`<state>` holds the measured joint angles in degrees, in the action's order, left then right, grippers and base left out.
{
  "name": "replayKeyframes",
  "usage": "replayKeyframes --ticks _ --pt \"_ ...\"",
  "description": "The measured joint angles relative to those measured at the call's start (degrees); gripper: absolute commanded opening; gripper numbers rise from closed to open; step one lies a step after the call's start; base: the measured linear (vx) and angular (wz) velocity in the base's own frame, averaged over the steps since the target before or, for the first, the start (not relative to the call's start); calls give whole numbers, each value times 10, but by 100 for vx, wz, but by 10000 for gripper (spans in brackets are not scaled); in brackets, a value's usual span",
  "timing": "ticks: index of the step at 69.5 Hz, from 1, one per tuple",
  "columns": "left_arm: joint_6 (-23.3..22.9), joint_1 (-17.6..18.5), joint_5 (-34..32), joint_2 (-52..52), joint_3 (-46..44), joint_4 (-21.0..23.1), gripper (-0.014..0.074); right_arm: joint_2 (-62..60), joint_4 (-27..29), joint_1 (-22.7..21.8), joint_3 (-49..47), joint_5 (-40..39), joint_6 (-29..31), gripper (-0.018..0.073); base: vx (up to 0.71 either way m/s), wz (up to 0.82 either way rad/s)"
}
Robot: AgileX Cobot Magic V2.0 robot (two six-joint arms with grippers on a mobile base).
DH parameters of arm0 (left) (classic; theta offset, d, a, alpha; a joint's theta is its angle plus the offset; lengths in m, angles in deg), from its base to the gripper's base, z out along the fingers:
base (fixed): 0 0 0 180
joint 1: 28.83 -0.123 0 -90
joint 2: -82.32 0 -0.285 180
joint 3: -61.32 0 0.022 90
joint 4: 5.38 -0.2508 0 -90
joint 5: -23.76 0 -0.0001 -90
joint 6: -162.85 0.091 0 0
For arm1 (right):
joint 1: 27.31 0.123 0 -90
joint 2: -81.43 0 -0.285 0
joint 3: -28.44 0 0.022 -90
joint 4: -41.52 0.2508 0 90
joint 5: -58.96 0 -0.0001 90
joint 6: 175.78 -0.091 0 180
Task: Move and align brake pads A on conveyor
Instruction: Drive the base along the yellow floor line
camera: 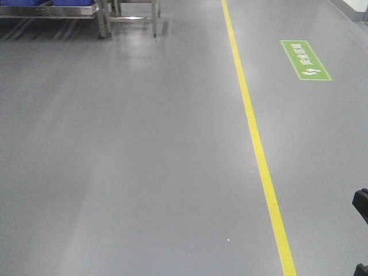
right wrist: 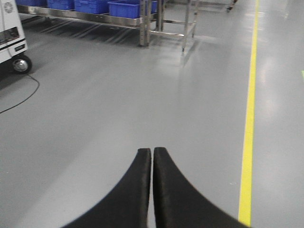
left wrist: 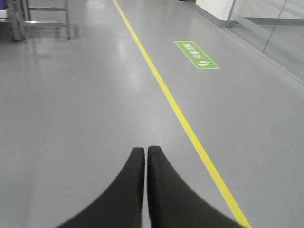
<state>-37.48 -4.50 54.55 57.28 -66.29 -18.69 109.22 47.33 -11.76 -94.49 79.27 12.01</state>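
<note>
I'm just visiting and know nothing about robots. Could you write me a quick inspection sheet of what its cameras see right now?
Surface: smooth grey floor with a yellow line and a green floor sign.
Job's things: nothing seen in any view.
Clutter: nothing seen on the open floor.
Hands: left hand and right hand are both shut and hold nothing.
Cables: one black cable lies on the floor near a white wheeled cart.
Surroundings: a steel rack carries blue bins; a glass partition stands beyond the green sign.
</note>
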Motion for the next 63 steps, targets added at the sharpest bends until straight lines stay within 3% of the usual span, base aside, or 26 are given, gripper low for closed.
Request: replayKeyframes --ticks 34,63 --pt "0 0 0 0 0 0 -6 0 0 0 0 0 0 -6 10 -18" --pt "0 0 0 0 0 0 -6 0 0 0 0 0 0 -6 34 -7"
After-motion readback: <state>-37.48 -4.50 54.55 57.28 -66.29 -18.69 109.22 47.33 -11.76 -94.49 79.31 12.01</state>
